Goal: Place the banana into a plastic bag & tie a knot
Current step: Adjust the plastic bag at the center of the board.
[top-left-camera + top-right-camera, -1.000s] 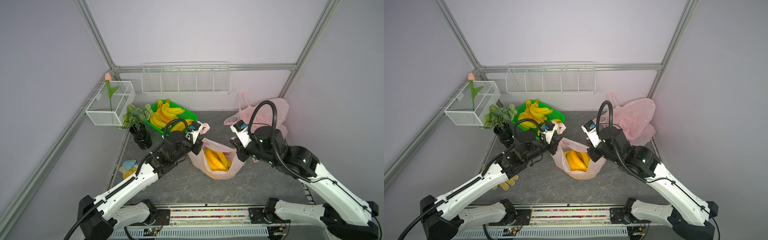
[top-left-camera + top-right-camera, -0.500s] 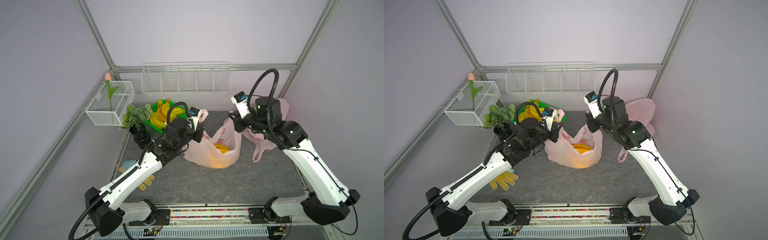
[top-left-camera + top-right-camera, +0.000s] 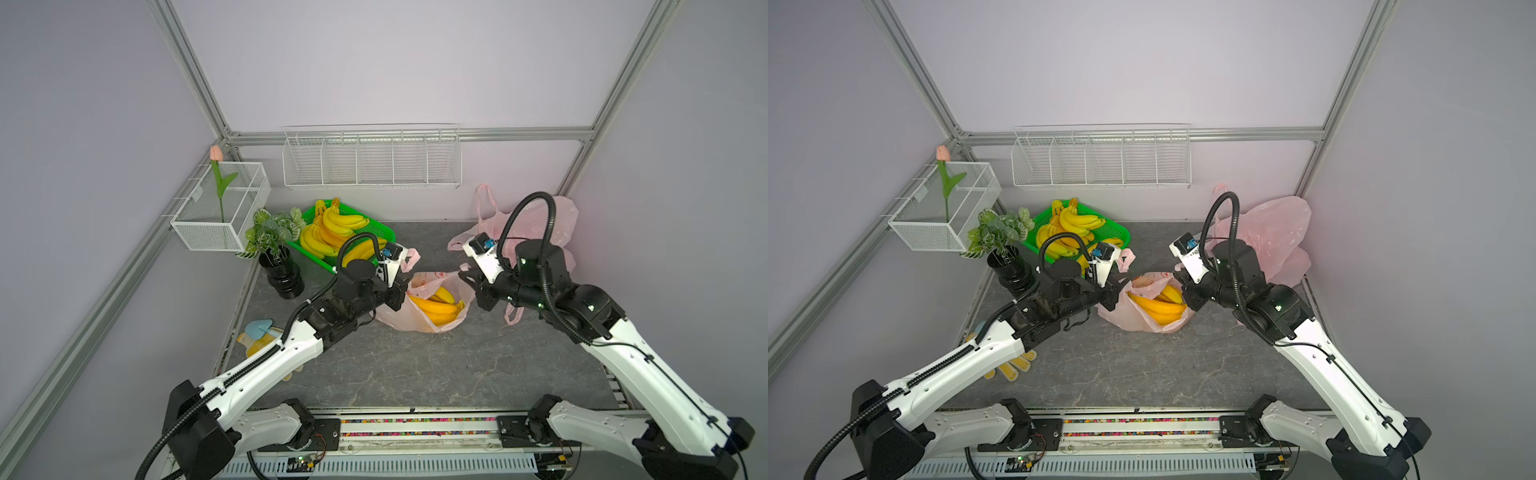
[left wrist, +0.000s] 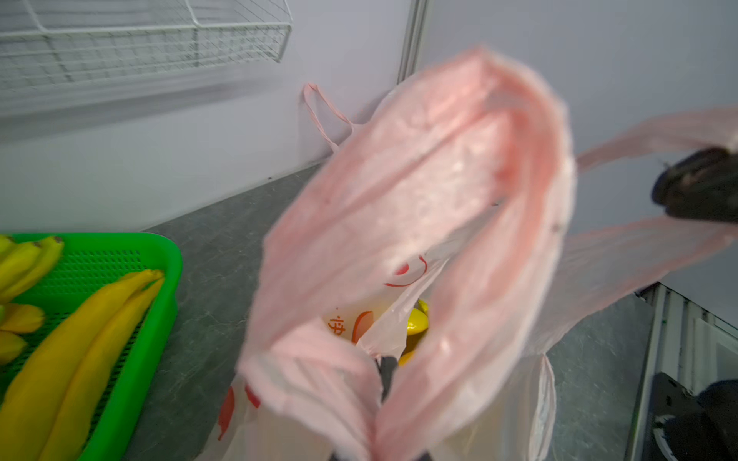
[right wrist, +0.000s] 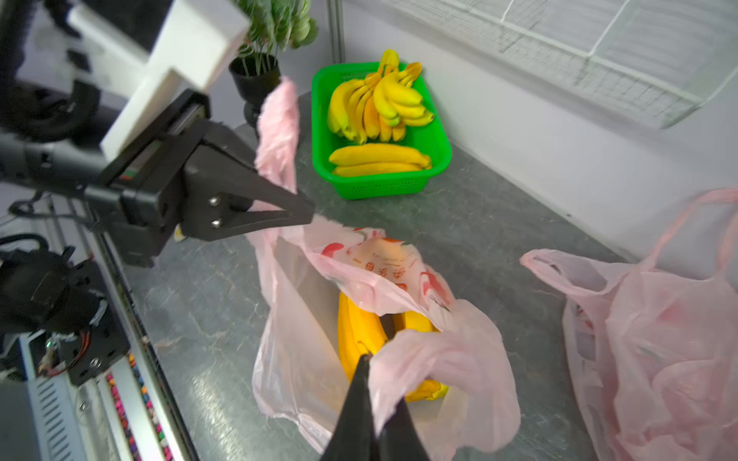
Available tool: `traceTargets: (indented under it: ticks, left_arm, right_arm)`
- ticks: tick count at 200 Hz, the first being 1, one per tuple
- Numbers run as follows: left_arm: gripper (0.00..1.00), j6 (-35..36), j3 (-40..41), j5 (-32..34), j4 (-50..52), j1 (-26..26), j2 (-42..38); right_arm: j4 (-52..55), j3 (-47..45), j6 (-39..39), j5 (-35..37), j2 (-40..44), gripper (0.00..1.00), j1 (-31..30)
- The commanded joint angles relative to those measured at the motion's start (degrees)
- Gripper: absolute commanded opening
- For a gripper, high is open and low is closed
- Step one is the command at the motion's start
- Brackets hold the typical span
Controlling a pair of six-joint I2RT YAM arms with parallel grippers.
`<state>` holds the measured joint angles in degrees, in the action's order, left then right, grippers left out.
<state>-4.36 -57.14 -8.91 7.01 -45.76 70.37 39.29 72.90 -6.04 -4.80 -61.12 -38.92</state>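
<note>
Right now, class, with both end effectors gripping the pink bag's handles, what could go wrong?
First, the thin pink plastic bag is held by bunched handles in the shut left end effector and right end effector; they might slip or tear. Second, its mouth gapes, so the yellow bananas could spill if it tips.

I see the thin pink see-through plastic bag (image 3: 395, 318) with red print sitting mid-counter (image 3: 415, 365). Its mouth is open upward and its handles are spread to either side. The yellow banana bunch (image 3: 436, 307) lies inside, on the bag's bottom.
</note>
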Motion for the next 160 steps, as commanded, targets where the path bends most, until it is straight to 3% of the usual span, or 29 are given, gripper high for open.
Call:
traceTargets:
  ticks: [1, 27, 63, 120, 160]
  left_arm:
    - [0.00, 0.2, -4.4, -7.9, 5.6, -1.8, 4.1]
    - [0.00, 1.1, -6.8, -10.5, 7.8, -3.5, 7.0]
    - [0.07, 2.2, -7.6, -13.3, 7.5, -4.7, 8.8]
    - [0.19, 2.3, -6.0, -15.6, 4.3, -5.3, 9.4]
    - [0.28, 2.5, -3.6, -14.2, 2.4, -5.3, 7.9]
  right_arm:
    - [-3.4, -4.7, -1.3, -4.5, 2.4, 0.07, -1.4]
    - [-4.8, -6.7, -1.6, -8.1, 3.2, 0.07, -2.2]
    - [-6.1, -6.4, -1.7, -14.3, 1.7, 0.07, -3.1]
    - [-9.6, -6.9, 0.7, -17.4, -0.4, 0.07, -3.4]
    - [-9.3, -7.2, 1.8, -14.9, -0.9, 0.07, -3.4]
